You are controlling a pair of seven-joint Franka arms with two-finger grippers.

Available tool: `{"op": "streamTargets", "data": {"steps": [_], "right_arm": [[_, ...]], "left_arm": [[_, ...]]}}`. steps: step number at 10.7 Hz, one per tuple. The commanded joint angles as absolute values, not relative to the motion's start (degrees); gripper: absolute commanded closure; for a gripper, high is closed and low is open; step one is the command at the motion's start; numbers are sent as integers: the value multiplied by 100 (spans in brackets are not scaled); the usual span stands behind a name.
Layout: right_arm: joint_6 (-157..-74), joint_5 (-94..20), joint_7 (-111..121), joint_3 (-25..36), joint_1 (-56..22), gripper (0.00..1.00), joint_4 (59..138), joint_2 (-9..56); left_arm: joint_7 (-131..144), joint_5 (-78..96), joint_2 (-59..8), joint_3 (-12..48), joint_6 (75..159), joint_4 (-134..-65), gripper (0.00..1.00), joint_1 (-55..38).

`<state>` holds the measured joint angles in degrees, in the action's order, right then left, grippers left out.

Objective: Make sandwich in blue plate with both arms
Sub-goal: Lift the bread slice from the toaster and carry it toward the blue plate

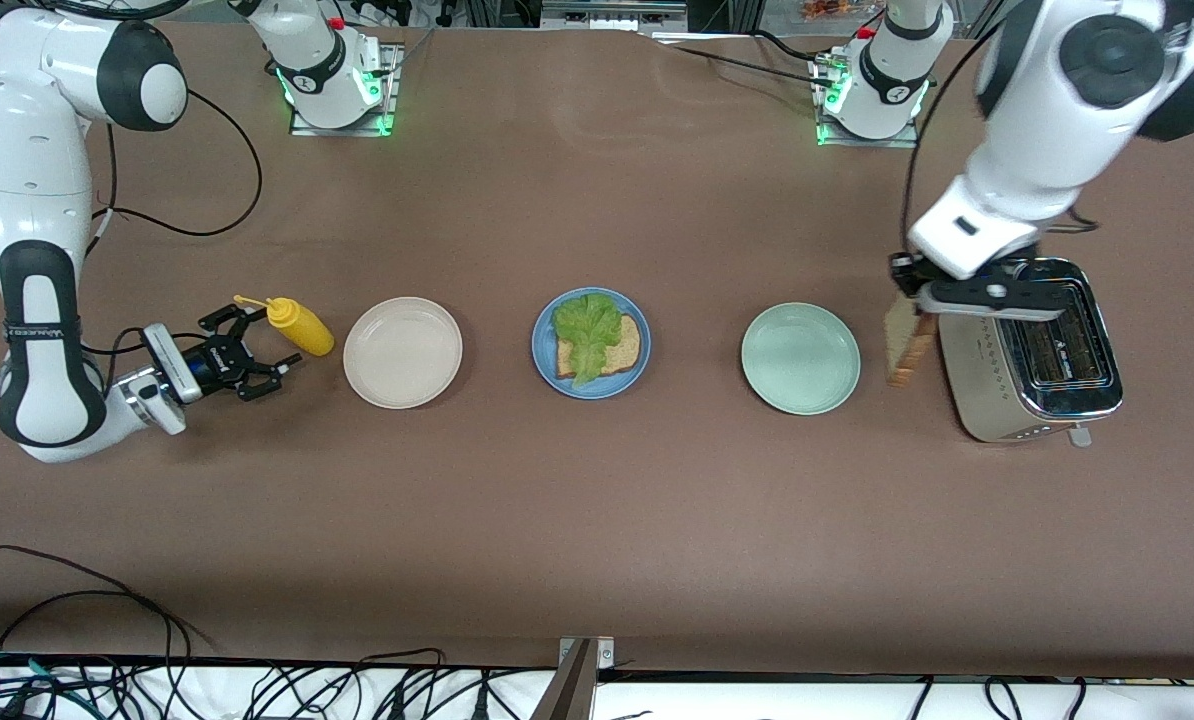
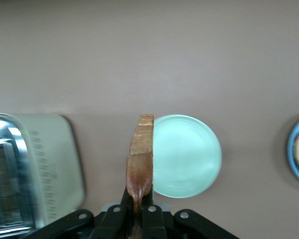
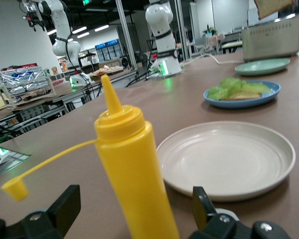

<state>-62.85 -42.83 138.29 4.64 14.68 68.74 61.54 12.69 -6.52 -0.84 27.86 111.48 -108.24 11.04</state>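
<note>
The left gripper [image 2: 138, 211] pinches a bread slice [image 2: 141, 162] by its crust, hanging on edge over the table between the toaster [image 1: 1032, 350] and the pale green plate [image 1: 800, 358]; the right gripper [image 1: 249, 356] stands wide open at the right arm's end of the table, its fingers [image 3: 65, 206] either side of the upright yellow mustard bottle [image 3: 132, 172], holding nothing; no lettering on it can be read; the blue plate [image 1: 543, 352], mid-table between the cream plate [image 1: 402, 352] and the green one, carries a bread slice under lettuce [image 1: 587, 330].
</note>
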Motion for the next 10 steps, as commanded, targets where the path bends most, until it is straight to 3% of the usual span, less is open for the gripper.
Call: {"op": "streamTargets", "data": {"steps": [1,6,10], "right_arm": [[-6371,-3763,13020,563,1459,0,6191,6082],[-6845,-3086,9895,563,1354,0,5863,5723],[-6969,-2673,8020,571,1266,0,5845,5424]], "left_arm": [[2290,-387,-806,3740,11153,-10688,100,1134],[3392,-387,-2423,5070,11197,-9775,100,1099],[3489,-229,-3180,5413,12531,-9809,100,1090]]}}
